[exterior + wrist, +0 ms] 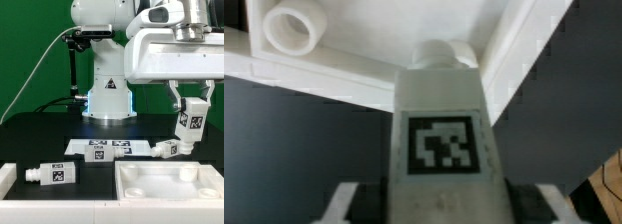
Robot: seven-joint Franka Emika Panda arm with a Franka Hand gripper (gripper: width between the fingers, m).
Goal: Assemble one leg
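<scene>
fingers (179,103) gripping leg (190,122), white tray (150,184) below – three loose legs (55,173) (165,150) beside

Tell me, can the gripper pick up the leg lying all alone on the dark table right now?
Probably not yet. The gripper is shut on the held leg, so it has no room for another. The lying leg, at the exterior view's left, is uncovered, with nothing on top of it.
</scene>
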